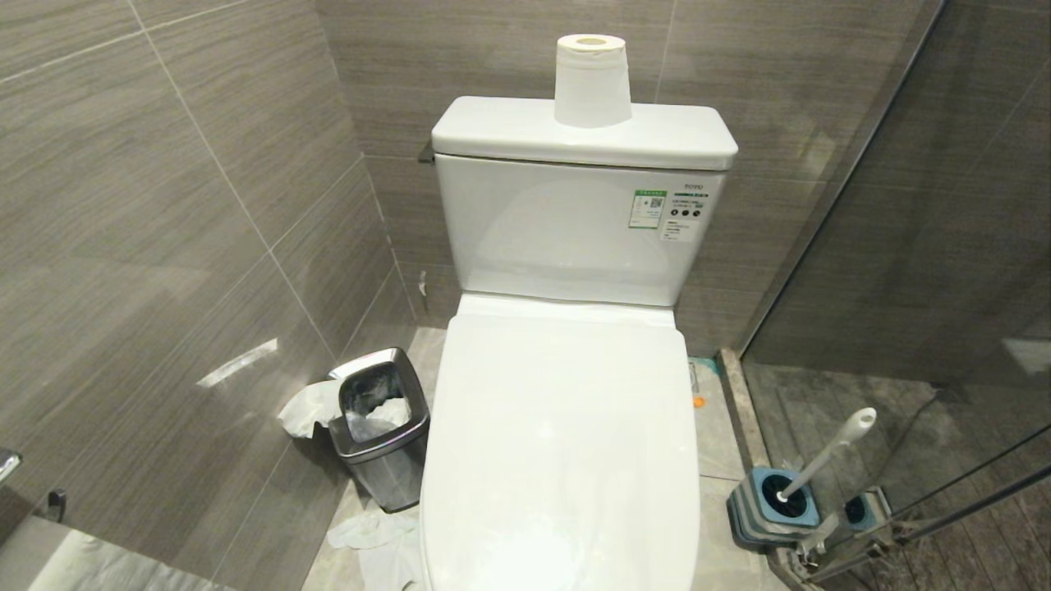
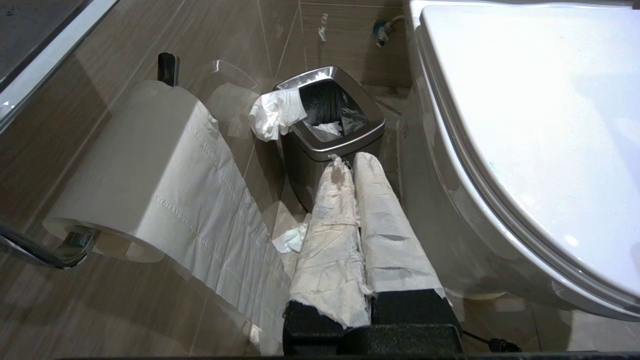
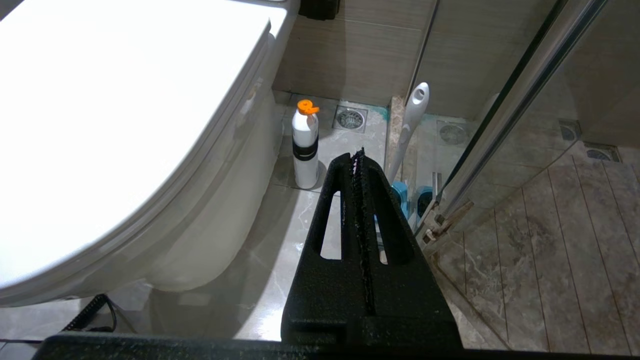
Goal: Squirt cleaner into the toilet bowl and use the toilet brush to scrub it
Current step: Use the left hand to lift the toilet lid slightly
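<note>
- Left gripper [image 2: 350,162]: in your left wrist view its two fingers [image 2: 385,220], wrapped in white paper, lay pressed together in the lower middle of the frame, with nothing held between them.
- Right gripper [image 3: 358,157]: in your right wrist view the bare black fingers met along one seam at the centre of the frame, closed on nothing.
- Neither arm appeared in your head view.
- Steel waste bin [image 2: 330,127]: just past the left fingertips in the middle of the left wrist frame, with crumpled tissue [image 2: 275,115] draped over its rim.
- Hanging paper roll [image 2: 145,170]: at the left of that frame, on a wall holder, its loose sheet trailing toward the lower middle.
- Toilet bowl [image 1: 562,443]: filling the lower middle of your head view, its lid down over the seat; you could not see the basin in any view.
- Cistern [image 1: 575,230]: above the lid, with an upright paper roll [image 1: 591,82] standing on its top at the upper middle.
- Cleaner bottle [image 3: 305,145]: white with an orange cap, upright on the floor just beside the bowl's base, left of centre in the right wrist frame.
- Toilet brush [image 1: 825,455]: at the lower right of your head view, its white handle leaning up and right out of the grey-and-blue base [image 1: 772,509], close beside the glass shower panel [image 1: 944,246].
</note>
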